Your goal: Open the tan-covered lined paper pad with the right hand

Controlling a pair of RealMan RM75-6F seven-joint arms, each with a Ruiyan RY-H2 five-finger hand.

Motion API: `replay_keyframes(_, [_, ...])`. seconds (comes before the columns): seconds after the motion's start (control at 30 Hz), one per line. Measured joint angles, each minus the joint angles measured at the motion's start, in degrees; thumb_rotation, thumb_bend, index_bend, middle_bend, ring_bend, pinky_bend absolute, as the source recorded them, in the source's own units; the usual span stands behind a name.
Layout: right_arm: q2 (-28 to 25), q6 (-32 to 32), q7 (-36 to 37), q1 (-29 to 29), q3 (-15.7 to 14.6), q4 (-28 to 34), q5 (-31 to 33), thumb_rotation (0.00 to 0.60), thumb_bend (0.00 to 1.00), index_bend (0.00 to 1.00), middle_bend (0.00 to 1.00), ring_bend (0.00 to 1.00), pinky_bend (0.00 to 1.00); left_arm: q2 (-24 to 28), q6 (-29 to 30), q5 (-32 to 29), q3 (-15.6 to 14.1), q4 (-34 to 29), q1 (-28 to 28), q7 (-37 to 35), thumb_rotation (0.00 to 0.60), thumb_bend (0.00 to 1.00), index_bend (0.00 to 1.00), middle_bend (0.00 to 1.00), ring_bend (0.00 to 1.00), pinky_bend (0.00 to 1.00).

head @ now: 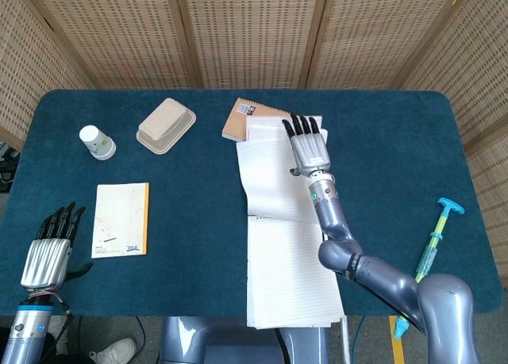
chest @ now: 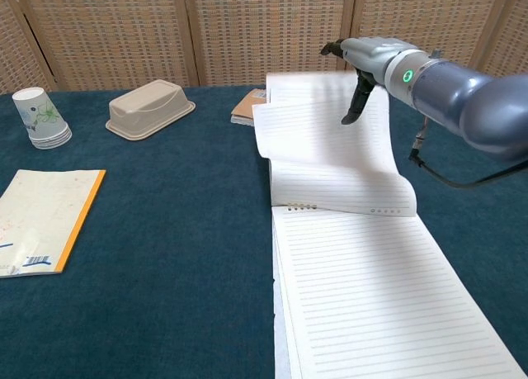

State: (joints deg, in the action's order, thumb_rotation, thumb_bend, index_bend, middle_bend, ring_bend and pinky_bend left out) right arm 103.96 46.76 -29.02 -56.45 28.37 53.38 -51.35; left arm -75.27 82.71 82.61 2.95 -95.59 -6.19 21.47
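Note:
The lined paper pad (head: 290, 269) lies open near the front edge, with a bare ruled page (chest: 379, 296) facing up. Its flipped-back leaves (head: 274, 174) arch over the binding toward the far side (chest: 330, 156); the tan cover is hidden beneath them. My right hand (head: 305, 146) is over the far end of those leaves with its fingers spread and nothing held. In the chest view the right hand (chest: 367, 61) is raised, thumb pointing down at the paper. My left hand (head: 48, 249) sits at the near left table edge, fingers straight, holding nothing.
A tan spiral notebook (head: 236, 118) at the back is partly covered by the flipped leaves. A beige lidded box (head: 166, 125) and a paper cup (head: 97, 142) stand at the back left. An orange-edged pad (head: 121, 220) lies left. A blue-green tool (head: 435, 245) lies far right.

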Motion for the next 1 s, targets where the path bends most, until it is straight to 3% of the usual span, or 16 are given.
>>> replay_keyframes(0.27, [-4.51, 4.00, -0.06, 2.75, -1.13, 9.27, 0.28, 0.600, 0.16, 0.00, 0.00, 0.00, 0.00, 0.19, 0.37, 0.44, -0.40, -0.28, 0.01, -0.21, 0.600, 0.10, 0.00, 0.00, 0.00, 0.09])
replay_keyframes(0.43, [-9.12, 8.12, 1.26, 7.36, -3.57, 18.99, -1.64, 0.600, 0.15, 0.00, 0.00, 0.00, 0.00, 0.39, 0.62, 0.93, -0.80, -0.61, 0.09, -0.36, 0.600, 0.10, 0.00, 0.00, 0.00, 0.09])
replay_keyframes(0.7, [-17.24, 22.87, 7.67, 20.80, -14.16, 32.10, -15.28, 0.600, 0.15, 0.02, 0.00, 0.00, 0.00, 0.56, 0.54, 1.74, -1.68, -0.84, 0.16, -0.52, 0.600, 0.10, 0.00, 0.00, 0.00, 0.09])
replay_keyframes(0.87, [-20.59, 32.67, 12.41, 30.37, -22.56, 35.70, -23.96, 0.600, 0.15, 0.10, 0.00, 0.00, 0.00, 0.75, 0.48, 2.31, -2.20, -1.03, 0.17, -0.61, 0.600, 0.10, 0.00, 0.00, 0.00, 0.09])
replay_keyframes(1.0, [-22.27, 37.27, 14.91, 35.99, -26.63, 36.92, -27.12, 0.600, 0.15, 0.11, 0.00, 0.00, 0.00, 1.05, 0.61, 2.41, -2.45, -1.35, 0.35, -0.67, 0.600, 0.10, 0.00, 0.00, 0.00, 0.09])
